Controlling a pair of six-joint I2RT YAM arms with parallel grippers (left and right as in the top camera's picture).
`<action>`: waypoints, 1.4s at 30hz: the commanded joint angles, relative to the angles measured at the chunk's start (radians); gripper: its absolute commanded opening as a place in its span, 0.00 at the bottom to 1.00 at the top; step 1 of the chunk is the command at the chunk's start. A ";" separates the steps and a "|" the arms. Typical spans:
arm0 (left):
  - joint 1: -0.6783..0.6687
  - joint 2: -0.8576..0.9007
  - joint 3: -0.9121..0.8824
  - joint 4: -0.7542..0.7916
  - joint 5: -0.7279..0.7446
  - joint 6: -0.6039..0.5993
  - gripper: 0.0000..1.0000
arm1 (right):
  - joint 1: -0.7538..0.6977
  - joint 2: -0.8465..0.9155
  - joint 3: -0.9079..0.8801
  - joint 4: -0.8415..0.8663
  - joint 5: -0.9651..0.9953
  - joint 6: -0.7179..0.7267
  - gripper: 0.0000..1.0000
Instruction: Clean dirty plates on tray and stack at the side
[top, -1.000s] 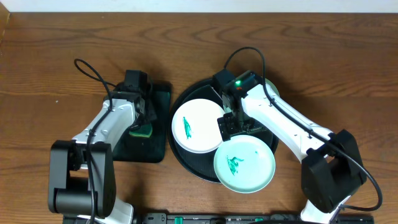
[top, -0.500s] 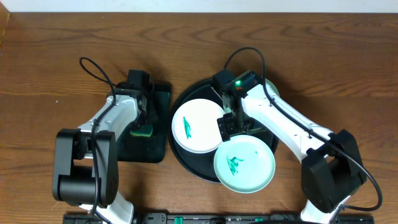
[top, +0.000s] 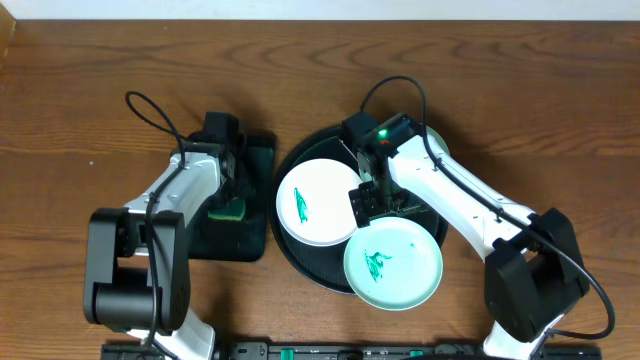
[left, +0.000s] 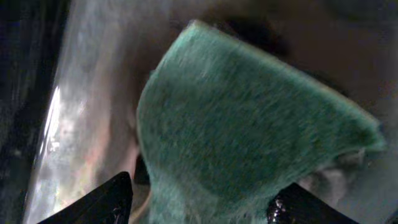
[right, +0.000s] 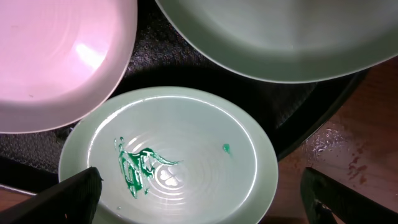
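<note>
On the round black tray (top: 291, 256) lie a white plate (top: 315, 203) and a mint green plate (top: 393, 265), each with a green smear. A second mint plate (right: 280, 37) sits at the tray's far side, mostly under my right arm. My right gripper (top: 365, 205) hangs open between the plates. In the right wrist view its fingers straddle the smeared mint plate (right: 168, 155) from above, holding nothing. My left gripper (top: 232, 195) is open over a green sponge (left: 249, 124), which lies between its spread fingertips (left: 115, 199).
The sponge rests on a smaller rectangular black tray (top: 215, 240) left of the round one. Bare wooden table (top: 80, 120) surrounds both trays. A cable (top: 150, 115) loops over the left arm and another arcs above the right wrist.
The left jaws have opened from shut to wide apart around the sponge, and the left arm shifted slightly. The right arm and the plates have not moved.
</note>
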 joint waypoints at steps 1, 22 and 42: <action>0.003 -0.058 -0.018 -0.025 -0.010 0.006 0.72 | 0.006 -0.004 0.000 0.001 0.000 -0.003 0.99; 0.002 -0.094 -0.018 0.002 0.048 0.082 0.57 | 0.011 -0.004 0.000 0.013 -0.008 -0.003 0.99; 0.002 -0.004 -0.019 0.040 0.048 0.081 0.49 | 0.011 -0.004 0.000 0.010 -0.012 -0.002 0.99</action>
